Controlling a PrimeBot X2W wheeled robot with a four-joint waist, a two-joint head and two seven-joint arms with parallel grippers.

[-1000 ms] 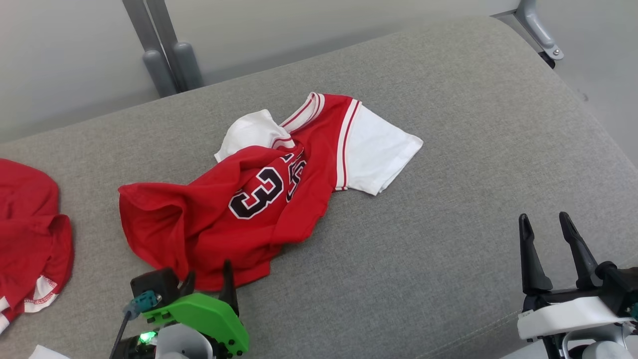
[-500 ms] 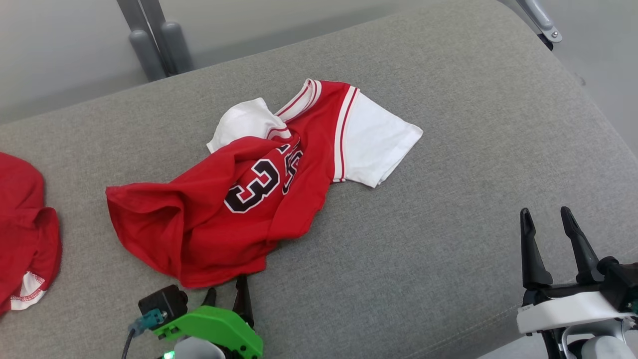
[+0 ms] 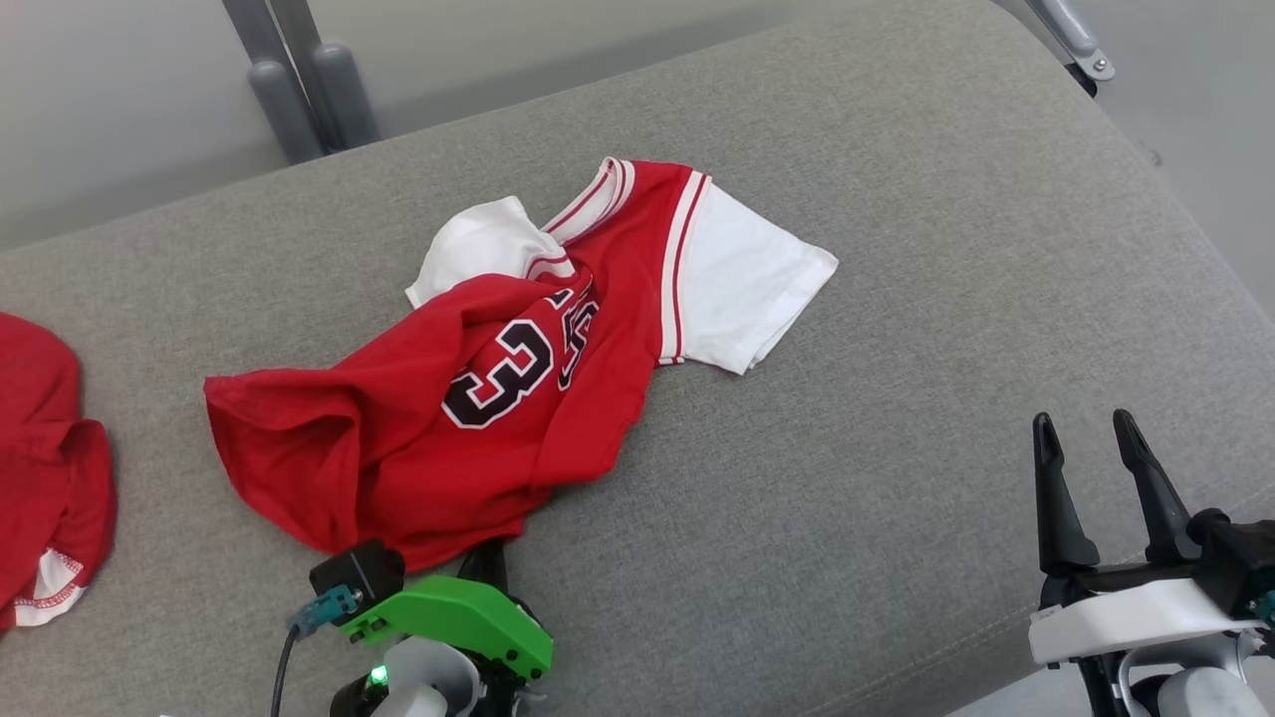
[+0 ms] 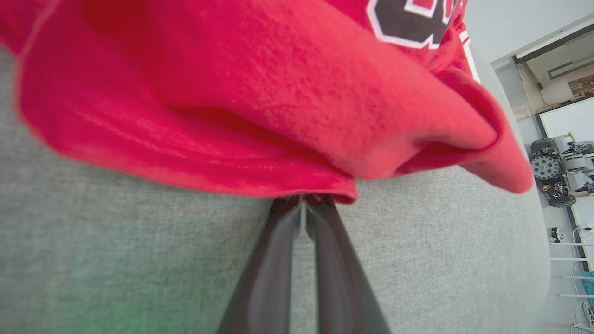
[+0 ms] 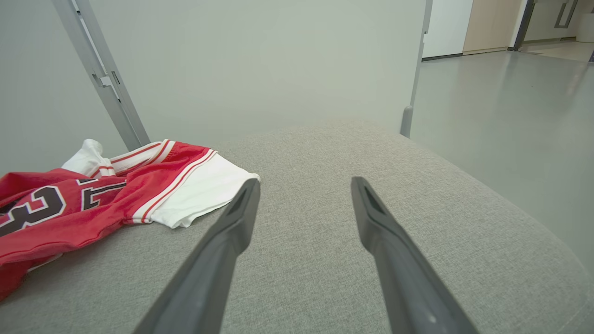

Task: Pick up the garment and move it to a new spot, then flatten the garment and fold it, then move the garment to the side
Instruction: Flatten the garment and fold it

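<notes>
Left tool [image 3: 488,560], head view: at the near hem of the crumpled red-and-white cloth jersey [image 3: 478,398]. The jersey lies mid-way on the grey fabric cushion [image 3: 896,349], long axis running ahead and rightward. Right tool [image 3: 1081,416]: fingers apart, well off right.

Left wrist view: fingers together, tips under the hem; pinch unconfirmed.

Right wrist view: jersey far left. Left arm is nearer.

Bare grey cushion [image 3: 847,478] right of jersey [image 3: 478,398], second red garment [image 3: 40,468] far left

Soft matt cloth garment [image 3: 398,448]; coarse-woven matt fabric cushion [image 3: 847,498]; smooth glossy green plastic wrist cover [image 3: 458,617].
</notes>
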